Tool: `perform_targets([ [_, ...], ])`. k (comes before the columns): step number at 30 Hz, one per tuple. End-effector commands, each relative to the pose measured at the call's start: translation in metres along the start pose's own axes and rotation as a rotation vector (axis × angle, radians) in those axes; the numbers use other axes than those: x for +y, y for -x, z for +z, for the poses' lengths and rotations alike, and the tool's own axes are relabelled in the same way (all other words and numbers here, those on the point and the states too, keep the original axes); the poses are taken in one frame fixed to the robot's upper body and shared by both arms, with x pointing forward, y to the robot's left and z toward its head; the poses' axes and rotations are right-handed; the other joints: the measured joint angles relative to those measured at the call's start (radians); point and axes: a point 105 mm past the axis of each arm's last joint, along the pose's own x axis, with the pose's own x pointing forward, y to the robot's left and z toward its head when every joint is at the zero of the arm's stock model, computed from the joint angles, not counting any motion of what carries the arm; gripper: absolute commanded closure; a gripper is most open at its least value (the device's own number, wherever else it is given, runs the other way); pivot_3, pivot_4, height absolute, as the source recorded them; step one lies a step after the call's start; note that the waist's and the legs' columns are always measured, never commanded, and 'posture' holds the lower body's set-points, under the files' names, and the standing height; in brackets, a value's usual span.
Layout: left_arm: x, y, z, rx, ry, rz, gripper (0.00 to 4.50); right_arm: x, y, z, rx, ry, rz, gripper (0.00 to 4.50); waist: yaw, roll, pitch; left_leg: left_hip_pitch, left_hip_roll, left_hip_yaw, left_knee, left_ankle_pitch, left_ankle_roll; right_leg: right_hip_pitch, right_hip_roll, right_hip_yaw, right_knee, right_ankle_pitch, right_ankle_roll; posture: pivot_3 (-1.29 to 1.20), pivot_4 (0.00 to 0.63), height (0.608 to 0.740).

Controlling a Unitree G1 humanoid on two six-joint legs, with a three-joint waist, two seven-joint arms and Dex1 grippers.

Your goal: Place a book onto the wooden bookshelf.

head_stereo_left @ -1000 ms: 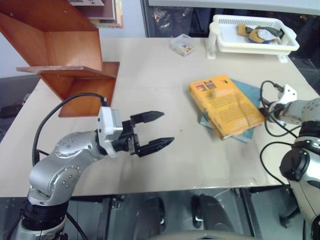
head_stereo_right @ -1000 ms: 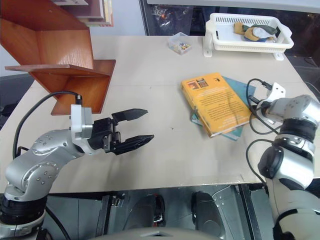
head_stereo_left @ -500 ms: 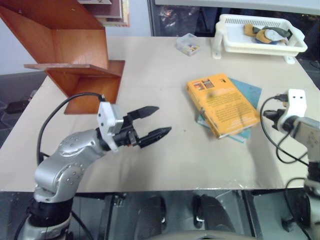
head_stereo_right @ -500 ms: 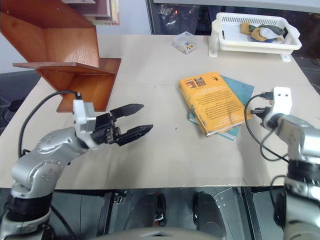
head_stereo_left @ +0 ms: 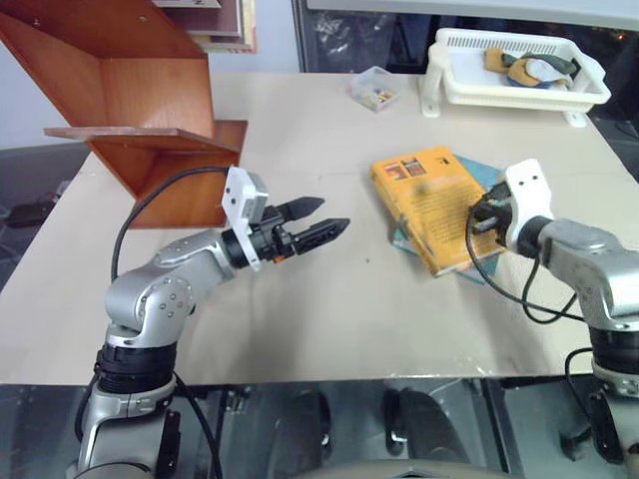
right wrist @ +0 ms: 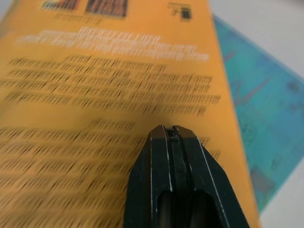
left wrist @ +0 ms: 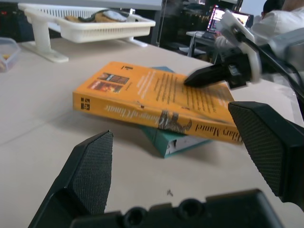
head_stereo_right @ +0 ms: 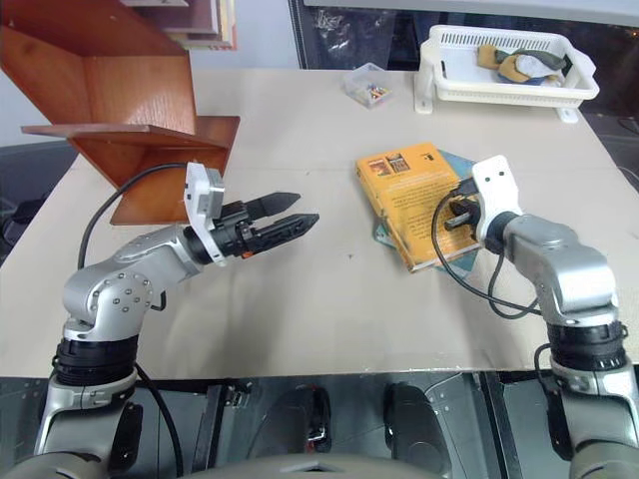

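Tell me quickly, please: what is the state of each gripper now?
Left gripper: open, holding nothing, above the table.
Right gripper: closed, holding nothing, its tip over the orange book.

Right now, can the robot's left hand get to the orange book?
Probably yes. The left gripper is open and points across bare table at the book, with nothing between. The shut right gripper sits over the cover, though, so they might bump.

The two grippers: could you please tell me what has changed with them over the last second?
The right gripper, shut, swung in over the thick orange-yellow book. The left gripper, open, reached toward it. The book stayed lying on the thin teal book.
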Motion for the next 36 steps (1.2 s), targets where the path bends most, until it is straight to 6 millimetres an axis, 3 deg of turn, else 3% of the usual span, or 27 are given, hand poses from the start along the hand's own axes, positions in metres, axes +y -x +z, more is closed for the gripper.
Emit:
perform_targets([
  [1,-0.011,0.008,0.009,-0.026,-0.046,-0.012,0.0,0.013,-0.01,-0.025,0.122,0.035,0.108,4.45,0.0,-0.001,-0.001,0.0,0.0,0.0,0.0,0.0,0.0,0.0,0.0,0.0,0.0,0.0,0.0,0.0,0.15,0.74],
  [6,-0.016,0.015,0.004,-0.025,-0.037,0.016,0.0,0.043,-0.015,-0.025,0.14,0.062,0.26,4.45,-0.005,-0.007,-0.005,0.003,0.001,0.0,0.0,0.0,0.0,0.002,0.001,0.0,0.001,-0.001,0.001,0.0,0.15,0.74],
  [10,-0.017,0.016,0.002,-0.028,-0.028,0.032,0.0,0.053,-0.02,-0.02,0.136,0.062,0.28,4.45,-0.008,-0.01,-0.007,0.005,0.002,0.0,0.0,0.0,0.0,0.002,0.001,0.0,0.003,-0.002,0.003,0.0,0.15,0.74],
  [24,-0.014,0.014,-0.001,0.0,-0.001,0.031,0.0,0.019,-0.023,-0.025,0.152,0.056,0.155,4.45,0.002,-0.013,-0.009,0.004,0.001,0.0,0.001,0.0,0.0,0.002,-0.001,0.0,0.002,-0.002,-0.003,0.0,0.15,0.74],
  [33,-0.01,0.011,0.0,0.007,-0.002,0.038,0.0,0.019,-0.015,-0.028,0.159,0.098,0.193,4.45,0.006,-0.013,-0.009,0.003,0.0,-0.001,0.001,0.0,0.0,0.003,-0.001,-0.002,0.001,-0.002,-0.003,0.0,0.15,0.74],
  [36,-0.008,0.009,0.001,0.003,0.019,0.035,0.0,0.018,-0.01,-0.02,0.116,0.121,0.202,4.45,0.007,-0.013,-0.009,0.003,0.0,-0.002,0.001,0.0,0.0,0.003,-0.001,-0.002,0.001,-0.002,-0.003,0.0,0.15,0.74],
])
